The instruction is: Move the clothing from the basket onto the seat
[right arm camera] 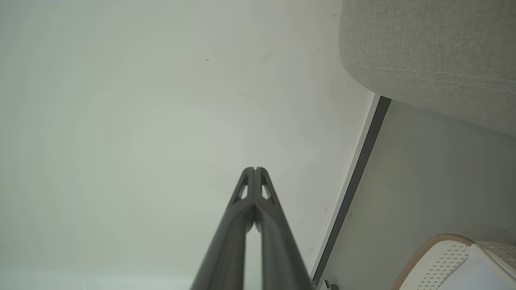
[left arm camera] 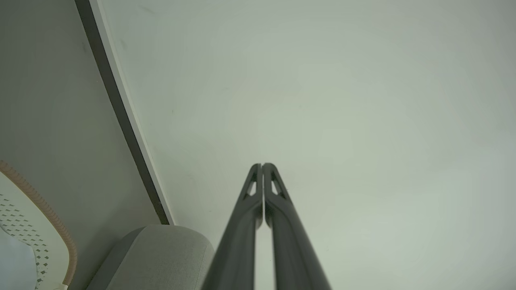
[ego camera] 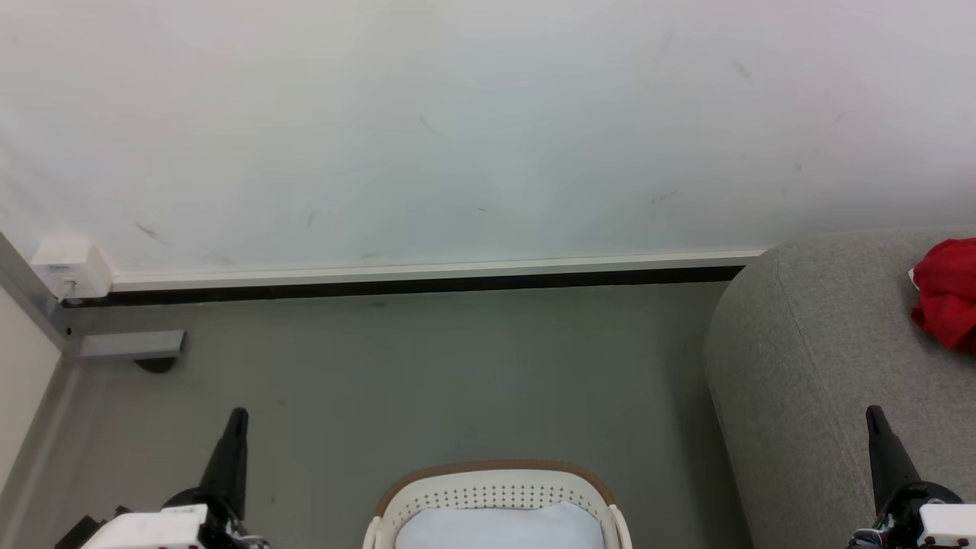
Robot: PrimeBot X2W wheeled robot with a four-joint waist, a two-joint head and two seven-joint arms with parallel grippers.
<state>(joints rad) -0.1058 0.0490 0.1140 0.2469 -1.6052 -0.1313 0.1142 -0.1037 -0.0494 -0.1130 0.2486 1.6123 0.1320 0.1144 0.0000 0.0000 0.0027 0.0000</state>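
Red clothing (ego camera: 948,293) lies on the seat (ego camera: 808,358) at three o'clock, clear of the basket (ego camera: 488,488) at six; my left end effector (ego camera: 239,415) and right end effector (ego camera: 874,413) are closed, empty, so the job looks done.

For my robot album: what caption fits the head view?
Red clothing on the seat, pale cloth in the basket, left hand and right hand shut.

Left gripper (ego camera: 238,418), lower left of the head view: fingers (left arm camera: 242,241) pressed together to the tips, holding nothing, leaning slightly inward. Right gripper (ego camera: 874,418), lower right: mirrors it, its fingers (right arm camera: 278,245) meeting at the tips, empty. A pale wrist casing (ego camera: 152,528) sits behind each gripper; the arm pose beyond is apparently low, though cropped.
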